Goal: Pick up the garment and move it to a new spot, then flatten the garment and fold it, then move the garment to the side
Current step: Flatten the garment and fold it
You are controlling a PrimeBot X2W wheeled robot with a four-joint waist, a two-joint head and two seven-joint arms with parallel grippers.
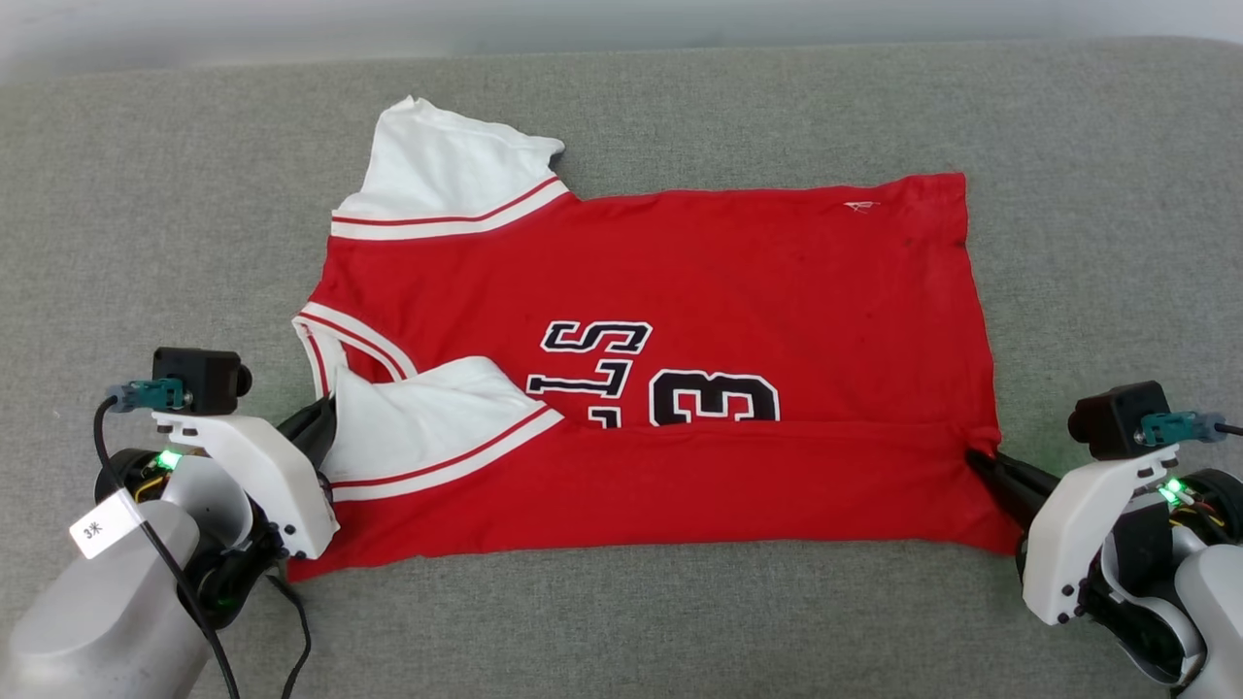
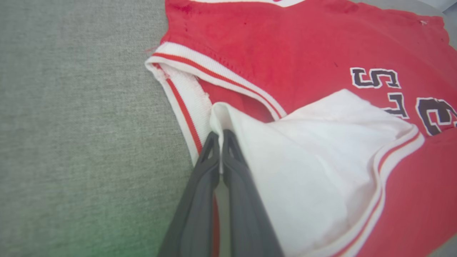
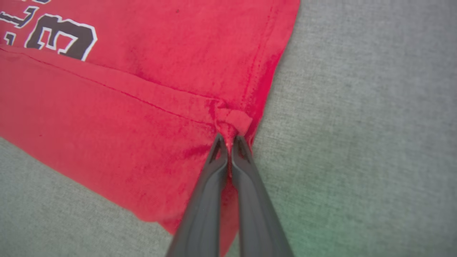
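The garment (image 1: pixel 719 282) is a red jersey T-shirt with white sleeves, lying sideways on the grey surface, collar to the left. Its near long edge is folded up over the body, covering the lower half of the black letters and the number 3 (image 1: pixel 714 396). My left gripper (image 1: pixel 325 416) is shut on the white near sleeve by the collar (image 2: pixel 185 107), where its fingers (image 2: pixel 203 171) pinch the fabric. My right gripper (image 1: pixel 976 459) is shut on the red hem corner of the folded flap (image 3: pixel 234 121). The far sleeve (image 1: pixel 447 170) lies spread at the back left.
A grey woven fabric surface (image 1: pixel 146 194) stretches all around the shirt, with open room to the left, right and front. Its far edge (image 1: pixel 621 49) meets a pale wall at the top of the head view.
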